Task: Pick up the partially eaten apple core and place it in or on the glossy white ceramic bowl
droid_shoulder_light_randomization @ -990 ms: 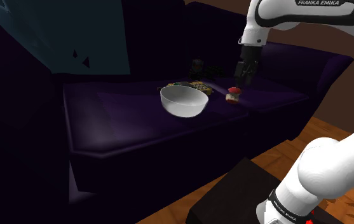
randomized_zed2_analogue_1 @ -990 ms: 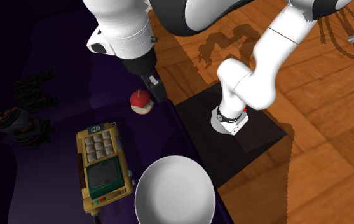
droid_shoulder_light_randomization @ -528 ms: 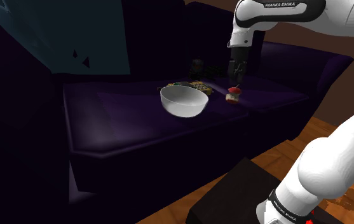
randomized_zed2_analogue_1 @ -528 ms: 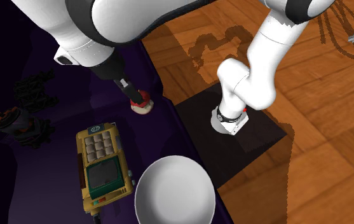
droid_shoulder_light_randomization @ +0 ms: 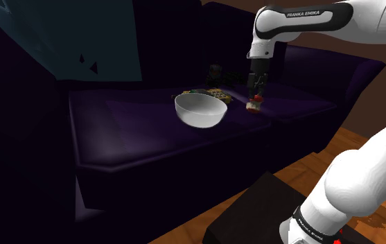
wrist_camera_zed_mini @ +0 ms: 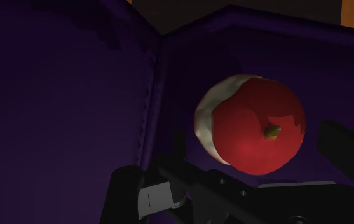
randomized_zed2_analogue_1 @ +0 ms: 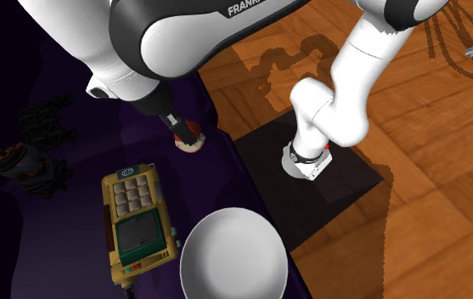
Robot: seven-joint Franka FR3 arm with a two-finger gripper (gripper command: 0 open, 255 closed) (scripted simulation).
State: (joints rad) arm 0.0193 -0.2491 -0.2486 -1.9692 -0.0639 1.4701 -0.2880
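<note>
Apple core [wrist_camera_zed_mini: 251, 124] sits on the dark purple sofa [droid_shoulder_light_randomization: 129, 128], near the white bowl [droid_shoulder_light_randomization: 199, 109] but not touching it. End effector [droid_shoulder_light_randomization: 256, 96] is just above the core, fingers spread either side, gripping nothing. In the second exterior view the arm hides part of the core. Dim clutter [droid_shoulder_light_randomization: 216, 72] behind the bowl is unreadable.

Shoulder side-on, second overhead, wrist close above sofa [wrist_camera_zed_mini: 61, 95]
</note>
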